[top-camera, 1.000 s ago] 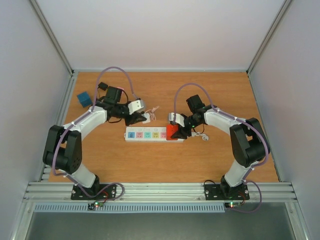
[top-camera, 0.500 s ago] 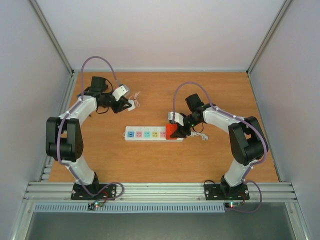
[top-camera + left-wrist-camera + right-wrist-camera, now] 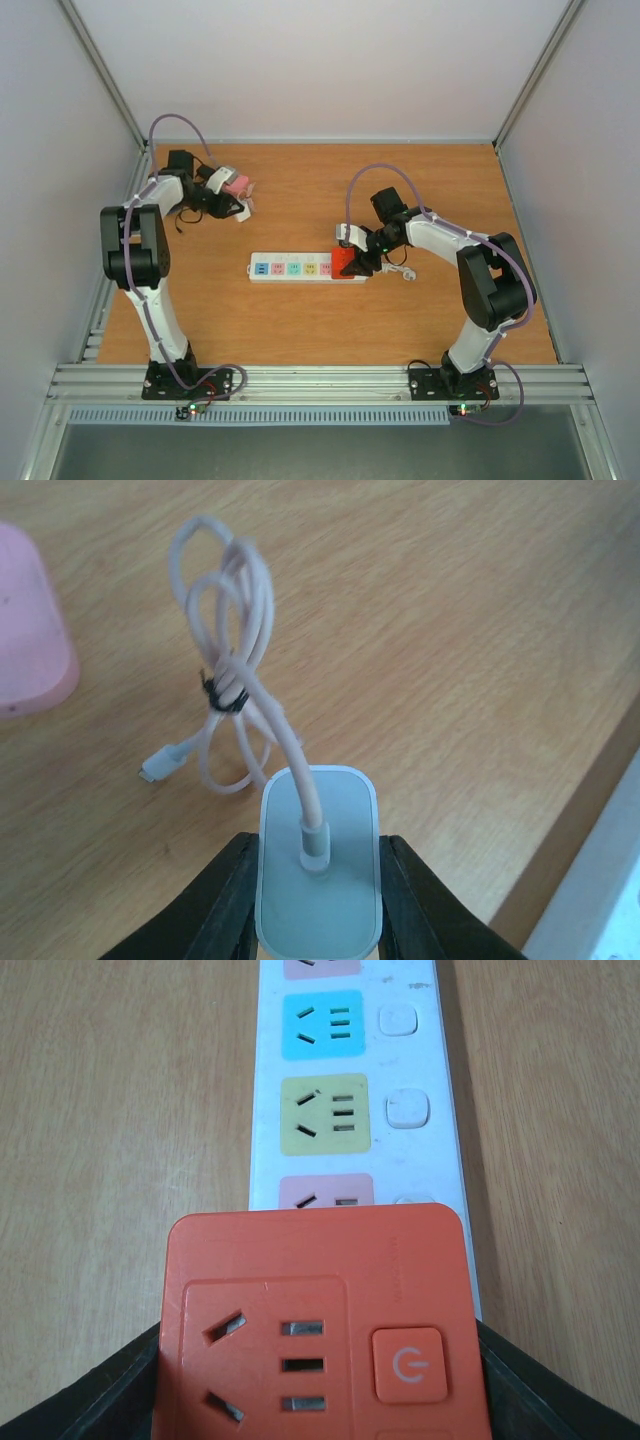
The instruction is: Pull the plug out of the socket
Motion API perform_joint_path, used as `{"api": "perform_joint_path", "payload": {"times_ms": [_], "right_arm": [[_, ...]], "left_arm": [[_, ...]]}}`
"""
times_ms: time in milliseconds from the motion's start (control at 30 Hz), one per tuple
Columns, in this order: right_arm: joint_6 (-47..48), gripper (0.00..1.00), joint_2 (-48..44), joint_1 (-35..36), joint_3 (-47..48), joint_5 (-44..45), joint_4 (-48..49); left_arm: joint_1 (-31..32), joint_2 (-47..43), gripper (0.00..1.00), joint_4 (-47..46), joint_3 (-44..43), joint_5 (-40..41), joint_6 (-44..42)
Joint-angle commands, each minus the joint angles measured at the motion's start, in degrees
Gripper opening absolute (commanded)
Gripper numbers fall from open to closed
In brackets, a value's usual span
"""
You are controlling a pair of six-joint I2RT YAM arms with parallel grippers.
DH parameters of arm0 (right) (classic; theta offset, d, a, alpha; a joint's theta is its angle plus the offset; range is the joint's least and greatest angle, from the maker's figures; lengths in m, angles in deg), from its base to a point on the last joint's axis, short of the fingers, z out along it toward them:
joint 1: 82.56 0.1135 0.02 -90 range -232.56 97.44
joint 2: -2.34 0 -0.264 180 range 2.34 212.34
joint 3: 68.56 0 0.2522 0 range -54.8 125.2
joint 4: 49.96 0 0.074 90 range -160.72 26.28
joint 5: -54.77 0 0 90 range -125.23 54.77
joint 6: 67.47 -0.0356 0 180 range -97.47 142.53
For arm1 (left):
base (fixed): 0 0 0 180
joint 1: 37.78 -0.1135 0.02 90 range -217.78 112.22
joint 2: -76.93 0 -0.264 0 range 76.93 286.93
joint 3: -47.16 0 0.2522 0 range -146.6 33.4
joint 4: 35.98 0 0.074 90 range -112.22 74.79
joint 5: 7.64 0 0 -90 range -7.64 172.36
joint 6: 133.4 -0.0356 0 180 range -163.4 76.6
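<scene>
The left claw (image 3: 318, 905) is pinched narrowly on the white plug (image 3: 318, 820) near the far-left corner of the bench (image 3: 420, 190), its pale cable (image 3: 238, 650) tied in a bundle; the socket (image 3: 292, 268) lies mid-bench, well apart from the plug; the right claw (image 3: 316, 1400), about half-spread, clamps the socket's orange end (image 3: 315, 1290).

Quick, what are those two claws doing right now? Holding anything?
Left gripper: shut on the white plug.
Right gripper: shut on the orange block at the end of the socket.
</scene>
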Motion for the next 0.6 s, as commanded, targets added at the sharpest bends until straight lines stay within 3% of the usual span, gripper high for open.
{"api": "perform_joint_path", "payload": {"times_ms": [0,367,567], "right_arm": [[0.2,0.37,2.4,0.4,0.7,3.1,-0.8],[0.1,0.38,3.1,0.4,1.7,3.2,-1.6],[-0.2,0.38,3.2,0.4,1.9,3.3,-1.4]], "left_arm": [[-1.8,4.1,0.23,3.6,-3.9,-0.2,3.6],[-5.5,7.8,0.24,3.5,-5.6,0.5,7.3],[-5.7,5.0,0.24,6.2,-2.0,-0.7,3.7]]}}
